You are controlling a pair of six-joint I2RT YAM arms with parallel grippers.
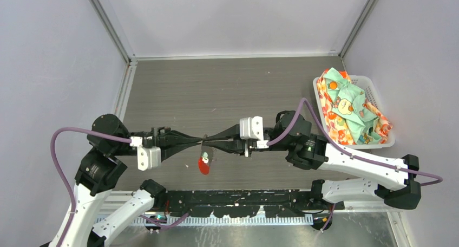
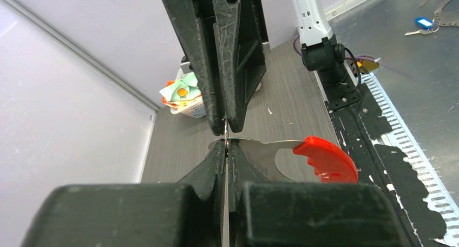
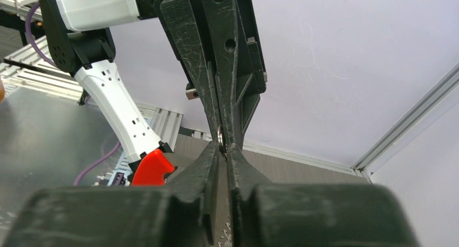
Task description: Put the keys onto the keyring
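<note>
My two grippers meet tip to tip above the table's middle. The left gripper (image 1: 198, 142) (image 2: 226, 145) is shut on the thin silver metal of the keyring (image 2: 265, 152). The keyring's red part (image 1: 203, 166) (image 2: 326, 159) (image 3: 149, 168) hangs below and to the side. My right gripper (image 1: 212, 144) (image 3: 222, 147) pinches a small silver ring edge between its tips, its jaws almost together. A tiny green-and-white piece (image 1: 206, 155) hangs just above the red part, too small to identify. A blue-headed key (image 2: 424, 24) lies far off on the metal bench.
A white basket (image 1: 380, 141) (image 2: 190, 109) of patterned cloth stands at the table's right edge. Grey walls close in the back and both sides. A black rail with the arm bases (image 1: 243, 201) runs along the near edge.
</note>
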